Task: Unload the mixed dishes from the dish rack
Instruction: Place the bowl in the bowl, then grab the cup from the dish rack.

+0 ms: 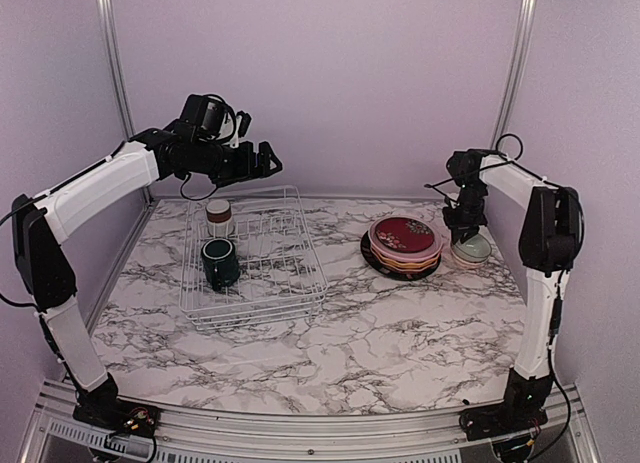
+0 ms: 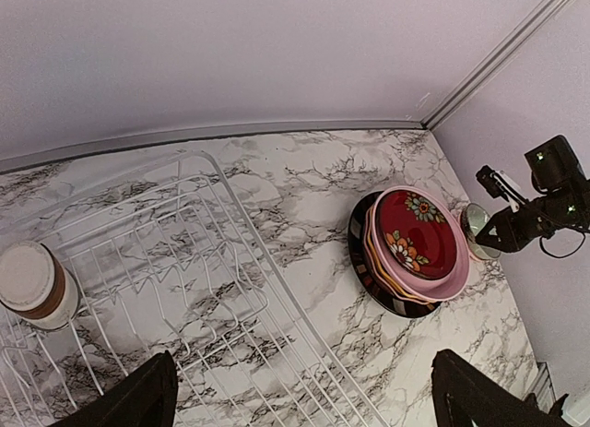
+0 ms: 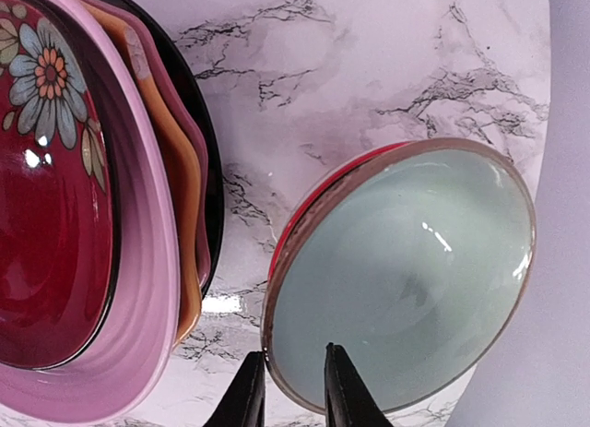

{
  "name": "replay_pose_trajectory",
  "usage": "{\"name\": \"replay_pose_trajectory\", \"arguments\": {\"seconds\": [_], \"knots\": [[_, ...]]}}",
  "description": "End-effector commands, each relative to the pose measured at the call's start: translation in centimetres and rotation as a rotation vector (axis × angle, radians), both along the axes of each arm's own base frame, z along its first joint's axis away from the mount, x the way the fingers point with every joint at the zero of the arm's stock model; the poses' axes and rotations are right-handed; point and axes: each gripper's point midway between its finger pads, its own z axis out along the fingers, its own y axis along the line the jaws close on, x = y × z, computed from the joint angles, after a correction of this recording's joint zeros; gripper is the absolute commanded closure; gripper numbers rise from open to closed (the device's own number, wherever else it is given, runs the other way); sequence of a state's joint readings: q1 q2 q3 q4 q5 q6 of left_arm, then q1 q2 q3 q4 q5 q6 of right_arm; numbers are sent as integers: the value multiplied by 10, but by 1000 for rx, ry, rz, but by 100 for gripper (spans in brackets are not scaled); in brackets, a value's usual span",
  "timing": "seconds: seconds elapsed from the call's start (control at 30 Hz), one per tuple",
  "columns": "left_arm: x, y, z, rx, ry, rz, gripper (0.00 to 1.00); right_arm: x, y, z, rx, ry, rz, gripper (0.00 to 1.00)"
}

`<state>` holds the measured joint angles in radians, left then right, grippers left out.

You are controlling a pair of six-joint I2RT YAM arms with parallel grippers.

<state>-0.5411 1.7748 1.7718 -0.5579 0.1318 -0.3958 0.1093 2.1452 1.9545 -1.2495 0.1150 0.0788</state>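
Observation:
The dish rack (image 1: pixel 290 283) holds a dark green mug (image 1: pixel 220 263) and a white-and-brown cup (image 1: pixel 218 217). My left gripper (image 1: pixel 268 163) hovers high over the rack's far right corner, open and holding nothing; its view shows the rack (image 2: pixel 230 261) and cup (image 2: pixel 32 284) below. To the right sits a stack of plates (image 1: pixel 405 241), floral red (image 3: pixel 46 196) on pink (image 3: pixel 138 289). The pale green bowl (image 3: pixel 406 270) rests in another, red-edged bowl (image 3: pixel 341 173). My right gripper (image 3: pixel 293 390) straddles the green bowl's near rim, jaws parted wider than the rim.
The right side wall (image 3: pixel 562 169) stands close to the right of the bowls. The plate stack (image 2: pixel 415 247) lies just left of them, with a narrow strip of marble table (image 3: pixel 240 215) between. The back wall rail (image 2: pixel 230 132) runs behind the rack.

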Motion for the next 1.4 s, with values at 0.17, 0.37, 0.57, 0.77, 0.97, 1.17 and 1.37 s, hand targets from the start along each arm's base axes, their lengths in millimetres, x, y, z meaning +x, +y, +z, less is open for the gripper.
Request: {"name": "replay_pose_trajectory", "arguments": {"seconds": [0.17, 0.37, 0.57, 0.77, 0.97, 1.17, 1.37], "knots": [[-4, 5, 4, 7, -5, -5, 1, 4, 8, 9, 20, -35, 14, 85], [-4, 6, 2, 10, -3, -5, 1, -2, 8, -3, 22, -5, 13, 94], [-4, 10, -4, 23, 11, 8, 1, -7, 6, -8, 13, 6, 15, 96], [-2, 16, -6, 36, 16, 27, 1, 1, 10, 8, 37, -39, 13, 87], [-3, 27, -15, 73, 34, 65, 1, 22, 20, 53, 95, -162, 19, 53], [-7, 45, -26, 124, 49, 117, 1, 36, 32, 91, 162, -269, 36, 25], [-9, 62, -30, 164, 60, 194, 1, 48, 36, 145, 195, -454, 53, 18]]}}
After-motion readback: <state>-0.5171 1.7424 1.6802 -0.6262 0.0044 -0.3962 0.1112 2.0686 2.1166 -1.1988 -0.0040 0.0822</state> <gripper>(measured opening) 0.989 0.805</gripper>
